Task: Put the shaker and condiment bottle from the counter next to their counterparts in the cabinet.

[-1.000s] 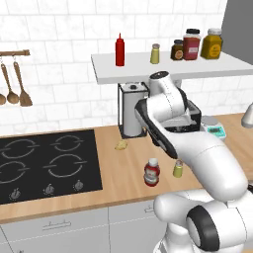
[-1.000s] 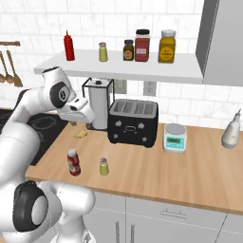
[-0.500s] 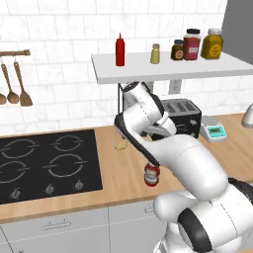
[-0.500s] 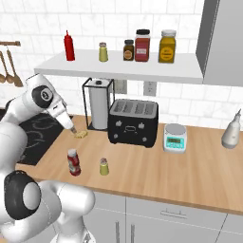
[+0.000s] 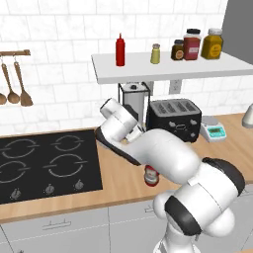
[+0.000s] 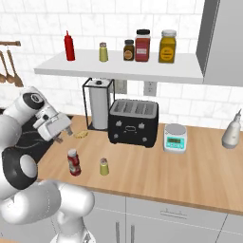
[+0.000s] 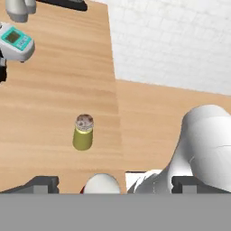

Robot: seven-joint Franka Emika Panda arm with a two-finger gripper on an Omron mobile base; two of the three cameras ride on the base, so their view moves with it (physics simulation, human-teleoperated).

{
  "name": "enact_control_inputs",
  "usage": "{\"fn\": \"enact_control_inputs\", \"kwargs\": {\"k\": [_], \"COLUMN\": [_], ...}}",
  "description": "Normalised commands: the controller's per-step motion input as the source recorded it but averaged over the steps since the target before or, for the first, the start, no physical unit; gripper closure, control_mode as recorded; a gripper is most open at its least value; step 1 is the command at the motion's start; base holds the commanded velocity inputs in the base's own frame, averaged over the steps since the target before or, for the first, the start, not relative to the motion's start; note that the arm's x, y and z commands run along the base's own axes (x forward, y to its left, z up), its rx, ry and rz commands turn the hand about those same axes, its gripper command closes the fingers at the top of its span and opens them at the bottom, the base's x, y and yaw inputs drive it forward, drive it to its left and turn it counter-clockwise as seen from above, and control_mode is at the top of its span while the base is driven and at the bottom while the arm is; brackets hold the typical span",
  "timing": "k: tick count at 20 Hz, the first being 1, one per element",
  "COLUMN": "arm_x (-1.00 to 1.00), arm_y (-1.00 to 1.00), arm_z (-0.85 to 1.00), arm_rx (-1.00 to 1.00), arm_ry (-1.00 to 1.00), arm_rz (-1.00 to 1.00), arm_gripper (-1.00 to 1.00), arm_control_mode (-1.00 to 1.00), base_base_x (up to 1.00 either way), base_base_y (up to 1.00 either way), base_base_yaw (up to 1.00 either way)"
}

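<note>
The condiment bottle [image 6: 73, 162], squat and red with a white cap, stands on the wooden counter [image 6: 190, 171]. The small yellow shaker [image 6: 104, 166] stands just to its right. My gripper [image 6: 62, 136] hangs above and slightly left of the bottle, apart from it. In the hand view the gripper [image 7: 115, 185] is open, the bottle's white cap [image 7: 101, 184] low between the fingertips and the shaker [image 7: 83, 132] beyond. On the white shelf, the cabinet [image 6: 118, 71], stand the counterparts: a tall red squeeze bottle [image 6: 69, 46] and an olive shaker [image 6: 103, 51]. My arm covers only the top of the condiment bottle [image 5: 151, 179] in the left base view.
A black toaster [image 6: 134, 122], a paper-towel holder [image 6: 99, 108], a small scale [image 6: 174, 138] and a white bottle [image 6: 232, 134] line the back of the counter. Three jars [image 6: 143, 45] stand on the shelf's right. The black hob [image 5: 49, 165] lies to the left.
My arm has swung left, away from the toaster, and the hand has come down toward the condiment bottle. Bottle and shaker have not moved. The jaws stay open.
</note>
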Motion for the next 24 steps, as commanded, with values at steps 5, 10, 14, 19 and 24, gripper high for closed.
{"fn": "enact_control_inputs", "kwargs": {"k": [5,10,14,19,24], "arm_x": [0.0,0.0,0.0,0.0,0.0], "arm_y": [0.22,0.0,0.0,0.0,-0.03], "arm_z": [-0.01,-0.05,-0.51,-0.33,-0.06], "arm_rx": [-0.01,-0.03,-0.32,-0.28,-0.01], "arm_ry": [-0.04,0.0,0.0,0.0,0.0], "arm_rz": [-0.16,0.0,0.0,0.0,0.0], "arm_gripper": [-1.0,-1.0,-1.0,-1.0,-1.0], "arm_control_mode": [-1.0,-1.0,-1.0,-1.0,-1.0], "base_base_x": [0.0,0.0,0.0,0.0,0.0], "base_base_y": [0.0,0.0,0.0,0.0,0.0], "base_base_yaw": [0.0,0.0,0.0,0.0,0.0]}}
